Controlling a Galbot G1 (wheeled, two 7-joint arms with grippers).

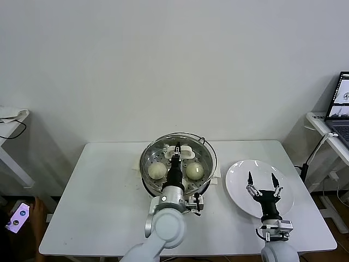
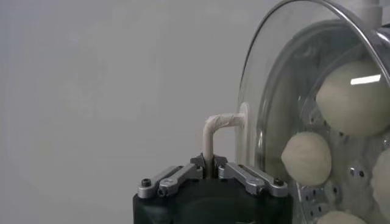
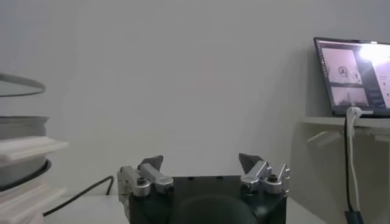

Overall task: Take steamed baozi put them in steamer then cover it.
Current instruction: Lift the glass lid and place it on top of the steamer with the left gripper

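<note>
Lid first: the round clear glass cover [image 1: 179, 158] with its metal rim sits over the round shiny steel steamer [image 1: 147, 164], and the left end effector [image 1: 178, 150] is pinched tight on the cover's cream-white handle [image 2: 217, 126]. The handle is a thin bar that lies across the middle of the cover, and the end effector comes at it from the robot's side of the steamer. In the left wrist view the rim of the cover looks a little apart from the pot on one side, so I think it may not be fully down yet. The next move, I think, is to lower it flat and let go, so the cover must stay lined up right above the steamer.

Through the glass I can count 4 small round cream-white steamed baozi [image 2: 306, 158] in the left wrist view; the head view shows only 2 clearly, 1 on each side of the handle.

The right end effector [image 1: 262, 182] waits with its 2 fingers spread wide, holding nothing, well above the flat round white plate [image 1: 237, 172] to the right of the steamer. No buns lie on that plate. The left arm is the nearer 1 to the steamer.

Count: 1 steamer, 1 cover, 1 plate, all on 1 white surface [image 1: 98, 191].
</note>
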